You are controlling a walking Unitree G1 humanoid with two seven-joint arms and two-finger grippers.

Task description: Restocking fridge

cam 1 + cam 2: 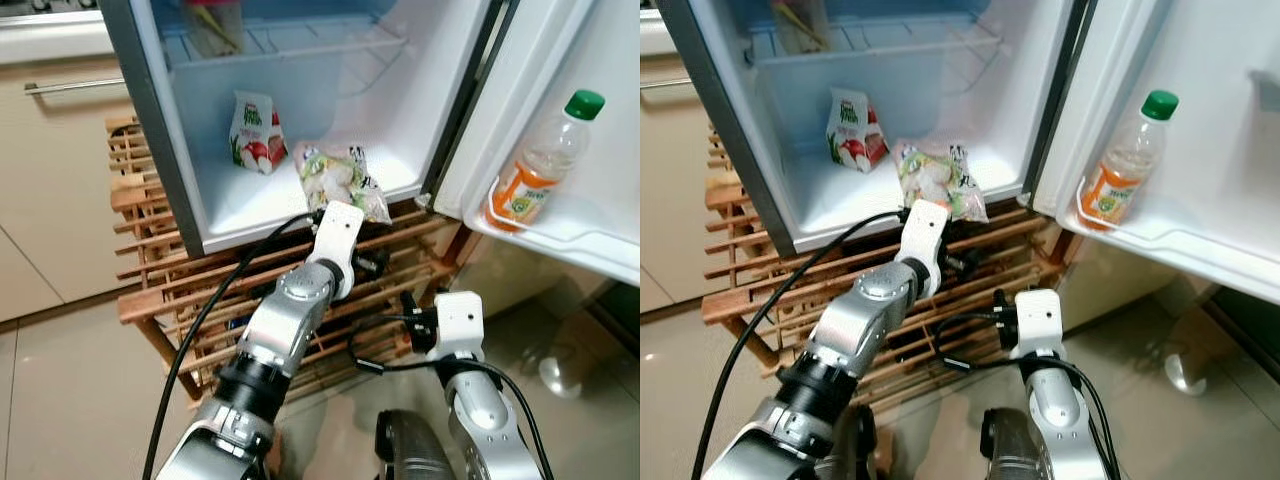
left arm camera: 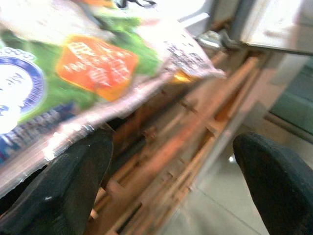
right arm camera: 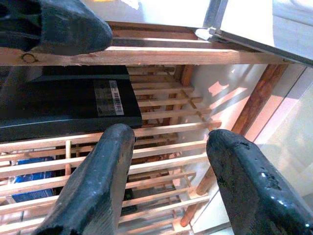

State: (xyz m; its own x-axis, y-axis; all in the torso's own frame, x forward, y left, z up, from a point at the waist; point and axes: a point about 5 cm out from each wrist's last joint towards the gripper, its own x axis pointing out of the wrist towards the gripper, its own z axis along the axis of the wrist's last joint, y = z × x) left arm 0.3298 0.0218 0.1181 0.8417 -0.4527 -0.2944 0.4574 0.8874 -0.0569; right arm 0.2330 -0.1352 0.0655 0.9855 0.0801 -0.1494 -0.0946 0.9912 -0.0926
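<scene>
open fridge (image 1: pixel 190 190), left gripper (image 2: pixel 171 186) jaws wide beneath snack bag (image 1: pixel 342 178)

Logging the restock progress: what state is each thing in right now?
Fridge door: open.
Juice bottle: upright in the door shelf, cap on.
Carton: upright on the fridge floor.
Snack bag: sealed, lying at the fridge's front edge.
Left pincer: open, beside the bag.
Right pincer: open, empty.
</scene>
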